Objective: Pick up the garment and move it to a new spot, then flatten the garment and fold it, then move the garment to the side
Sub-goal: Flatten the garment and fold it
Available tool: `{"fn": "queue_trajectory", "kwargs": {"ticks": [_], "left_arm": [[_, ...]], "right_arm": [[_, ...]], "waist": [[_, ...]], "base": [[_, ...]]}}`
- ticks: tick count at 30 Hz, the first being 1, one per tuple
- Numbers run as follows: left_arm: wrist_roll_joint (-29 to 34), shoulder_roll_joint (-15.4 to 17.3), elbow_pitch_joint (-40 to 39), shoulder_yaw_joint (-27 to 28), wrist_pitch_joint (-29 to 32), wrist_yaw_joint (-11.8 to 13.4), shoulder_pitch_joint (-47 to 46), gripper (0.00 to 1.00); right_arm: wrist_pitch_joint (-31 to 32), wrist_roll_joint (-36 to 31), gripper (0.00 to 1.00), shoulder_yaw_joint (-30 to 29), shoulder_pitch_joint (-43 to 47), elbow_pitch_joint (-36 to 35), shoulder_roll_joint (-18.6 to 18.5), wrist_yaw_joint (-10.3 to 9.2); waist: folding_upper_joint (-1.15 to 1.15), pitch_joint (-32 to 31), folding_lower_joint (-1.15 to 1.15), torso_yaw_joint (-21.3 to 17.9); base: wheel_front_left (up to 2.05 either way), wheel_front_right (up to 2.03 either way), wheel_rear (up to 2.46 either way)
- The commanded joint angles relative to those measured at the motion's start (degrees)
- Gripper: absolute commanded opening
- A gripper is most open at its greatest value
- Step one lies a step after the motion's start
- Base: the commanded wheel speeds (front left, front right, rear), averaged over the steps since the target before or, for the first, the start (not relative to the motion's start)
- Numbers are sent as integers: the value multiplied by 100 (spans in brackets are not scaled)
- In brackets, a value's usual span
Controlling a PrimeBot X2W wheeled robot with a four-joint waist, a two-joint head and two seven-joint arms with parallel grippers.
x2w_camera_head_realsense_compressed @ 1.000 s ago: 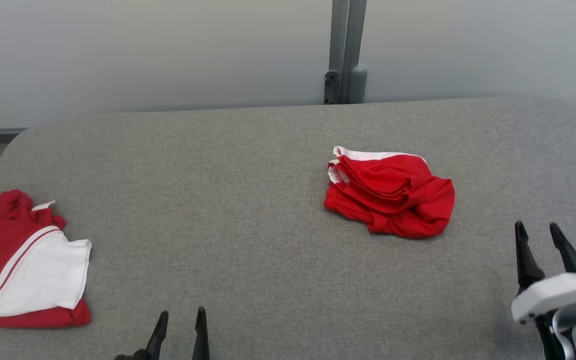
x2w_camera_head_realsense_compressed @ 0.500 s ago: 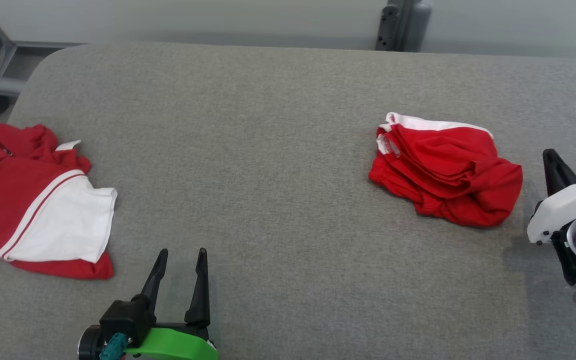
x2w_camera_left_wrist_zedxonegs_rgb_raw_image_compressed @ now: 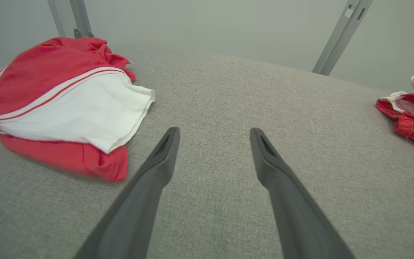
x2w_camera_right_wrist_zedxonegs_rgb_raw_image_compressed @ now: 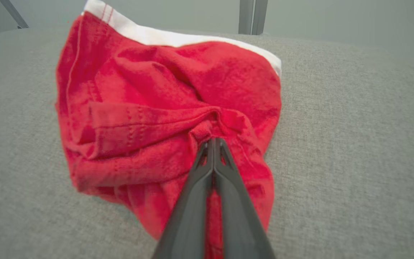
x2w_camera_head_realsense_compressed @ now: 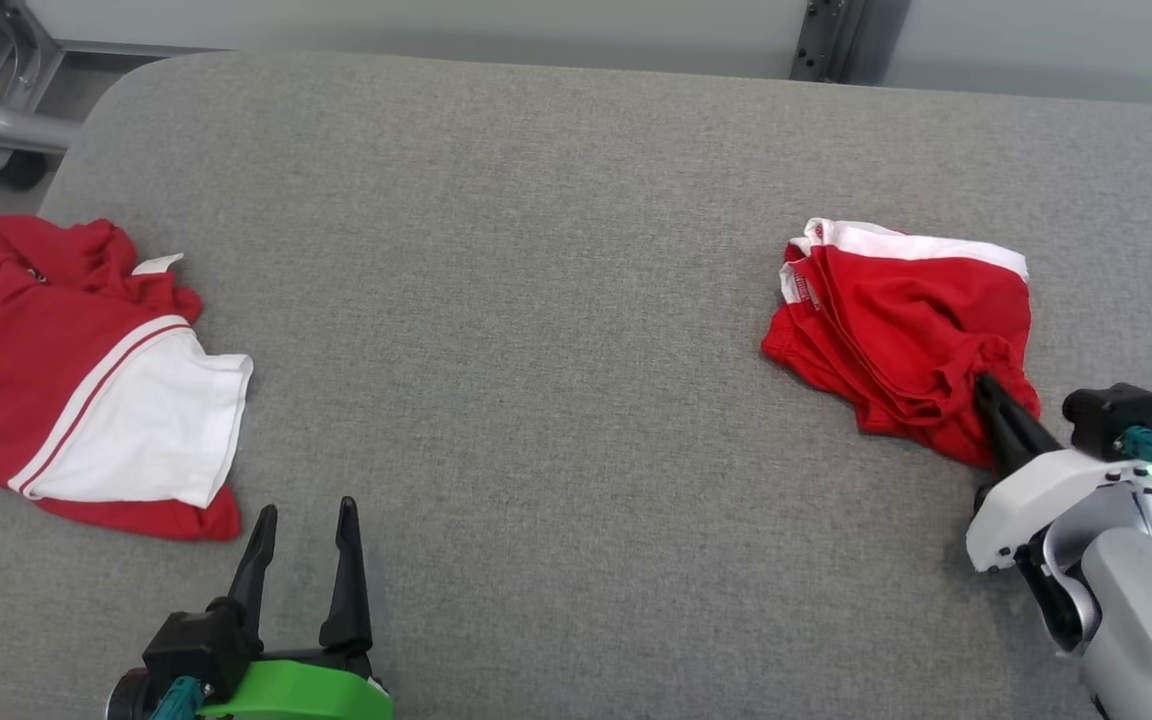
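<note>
Both fingers (x2w_camera_right_wrist_zedxonegs_rgb_raw_image_compressed: 196, 194) of the right gripper (x2w_camera_head_realsense_compressed: 984, 384) pinch together on a fold of the garment (x2w_camera_head_realsense_compressed: 901, 330), which lies crumpled at the right of the tabletop (x2w_camera_head_realsense_compressed: 556, 300). Well apart, the left gripper (x2w_camera_head_realsense_compressed: 306, 507) hovers spread wide and empty. A second shirt (x2w_camera_head_realsense_compressed: 86, 380) lies just beyond it, far left.

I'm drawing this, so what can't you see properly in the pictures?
The crumpled red garment: right wrist view, own folds hide its shape around the right claw.
Its pale striped patch: head view, label or trim, too small.
Left wrist view: right edge cuts that garment off.
</note>
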Motion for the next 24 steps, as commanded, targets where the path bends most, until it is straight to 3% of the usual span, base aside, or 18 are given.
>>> {"fn": "queue_trajectory", "kwargs": {"ticks": [1, 15, 24], "left_arm": [[63, -4, -22, 30, 1, -24, 38, 100], [12, -4, 64, 12, 1, -13, -20, 100], [-88, -3, 95, 249, 1, 44, 527, 100]], "right_arm": [[-32, 86, 0, 109, 124, -90, 1, -6], [-60, 409, 0, 981, 63, -263, 246, -6], [-82, 408, 0, 935, 827, -877, 208, -6]], "waist": [[0, -28, 0, -93], [0, -72, 0, -185], [0, -881, 0, -417]], "base": [[0, 0, 0], [0, 0, 0], [0, 0, 0]]}}
